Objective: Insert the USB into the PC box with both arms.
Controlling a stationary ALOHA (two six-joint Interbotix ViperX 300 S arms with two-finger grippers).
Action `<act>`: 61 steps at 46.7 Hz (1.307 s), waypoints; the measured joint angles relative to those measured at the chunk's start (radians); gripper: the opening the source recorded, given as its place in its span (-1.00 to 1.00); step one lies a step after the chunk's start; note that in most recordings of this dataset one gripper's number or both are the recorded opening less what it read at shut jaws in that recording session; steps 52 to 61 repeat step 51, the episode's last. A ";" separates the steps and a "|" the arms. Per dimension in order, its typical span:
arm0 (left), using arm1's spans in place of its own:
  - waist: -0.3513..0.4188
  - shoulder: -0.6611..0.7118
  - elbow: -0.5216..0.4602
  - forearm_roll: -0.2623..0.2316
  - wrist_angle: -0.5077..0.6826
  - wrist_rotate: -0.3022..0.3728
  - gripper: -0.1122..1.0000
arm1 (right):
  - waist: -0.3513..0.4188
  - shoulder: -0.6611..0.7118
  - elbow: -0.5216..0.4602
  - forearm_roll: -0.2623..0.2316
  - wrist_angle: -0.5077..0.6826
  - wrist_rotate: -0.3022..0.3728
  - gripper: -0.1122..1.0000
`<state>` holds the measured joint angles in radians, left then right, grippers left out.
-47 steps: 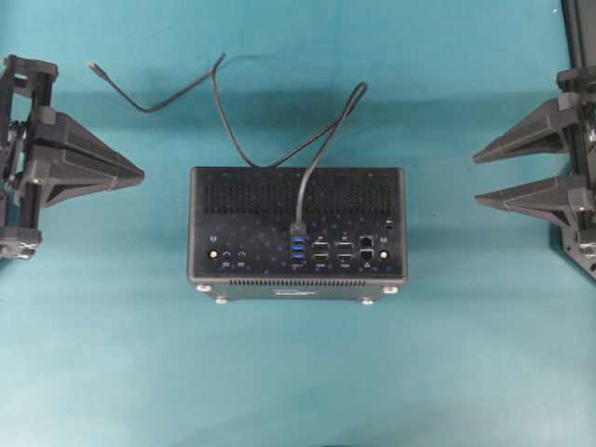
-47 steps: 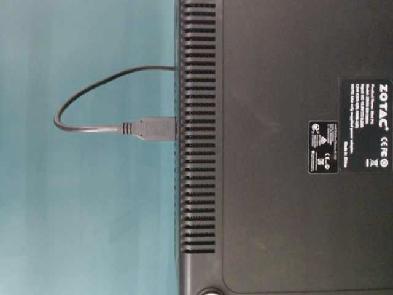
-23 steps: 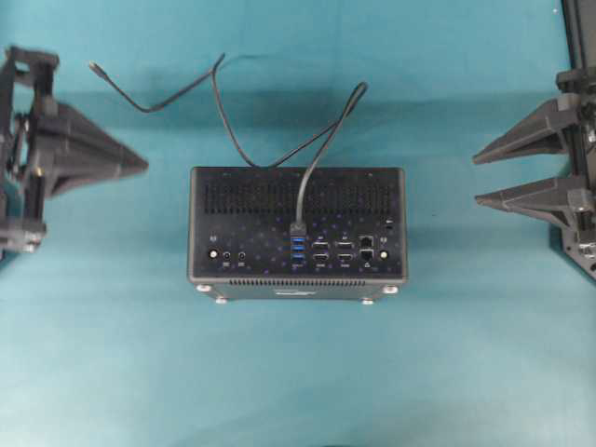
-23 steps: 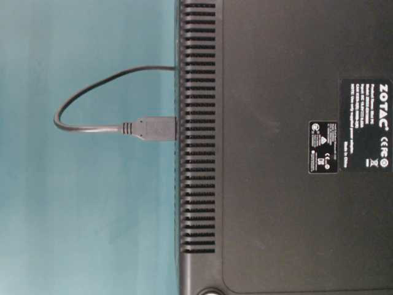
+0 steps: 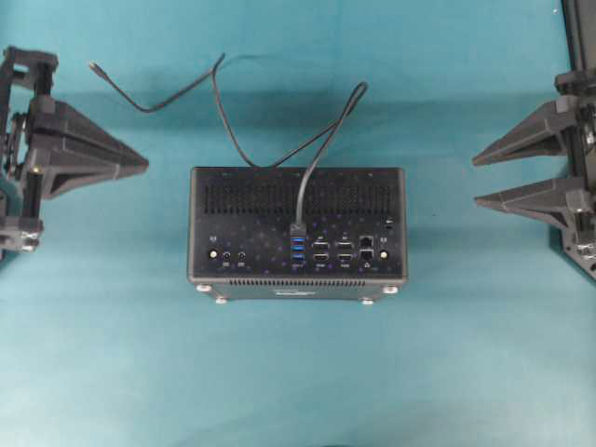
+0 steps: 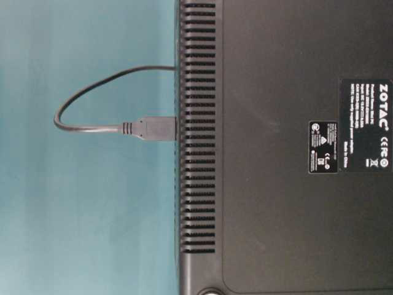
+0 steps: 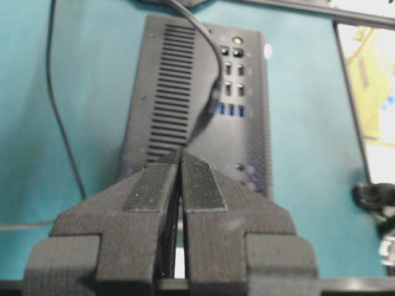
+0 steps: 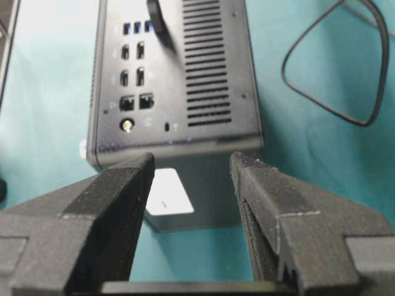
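USB (image 5: 297, 229) stands plugged into PC box (image 5: 279, 200); we keep left gripper (image 5: 140, 166) clenched empty, right gripper (image 5: 477, 179) spread empty, both flanking the box, well apart.

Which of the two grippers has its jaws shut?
The left gripper: its jaws meet with nothing between them. The right gripper shows a clear gap between its jaws.

Bare desk (image 5: 298, 372) on the near side of the PC box (image 5: 298, 237) and on both flanks, up to each parked hand. Behind the box the cable (image 5: 233, 130) loops across the desk, then crosses the box's top.
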<state>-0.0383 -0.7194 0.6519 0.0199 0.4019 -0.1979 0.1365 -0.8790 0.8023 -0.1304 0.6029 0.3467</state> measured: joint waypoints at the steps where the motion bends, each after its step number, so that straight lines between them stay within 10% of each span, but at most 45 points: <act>1: 0.000 0.002 -0.002 0.000 0.003 -0.011 -0.80 | 0.000 -0.002 0.000 0.002 0.000 -0.002 0.27; 15: 0.006 0.003 -0.021 0.000 0.052 -0.224 -0.79 | 0.000 -0.006 0.012 0.005 -0.014 0.000 0.27; 25: 0.017 0.003 -0.008 -0.002 -0.017 -0.249 -0.77 | 0.000 -0.012 0.015 0.005 -0.021 0.002 0.27; 33: 0.017 0.011 0.043 0.000 -0.146 -0.229 -0.13 | 0.000 -0.014 0.014 0.005 -0.021 0.037 0.27; 37: 0.018 0.011 0.069 0.000 -0.221 -0.155 0.33 | 0.000 -0.017 0.015 0.005 -0.023 0.052 0.27; 42: -0.015 0.003 0.092 0.008 -0.281 0.094 0.74 | 0.000 -0.025 0.021 0.005 -0.023 0.055 0.27; 47: -0.063 -0.006 0.103 0.006 -0.267 0.362 0.43 | 0.000 -0.032 0.031 0.005 -0.023 0.055 0.27; 61: -0.063 -0.011 0.103 0.003 -0.218 0.391 0.41 | 0.000 -0.040 0.034 0.005 -0.023 0.055 0.27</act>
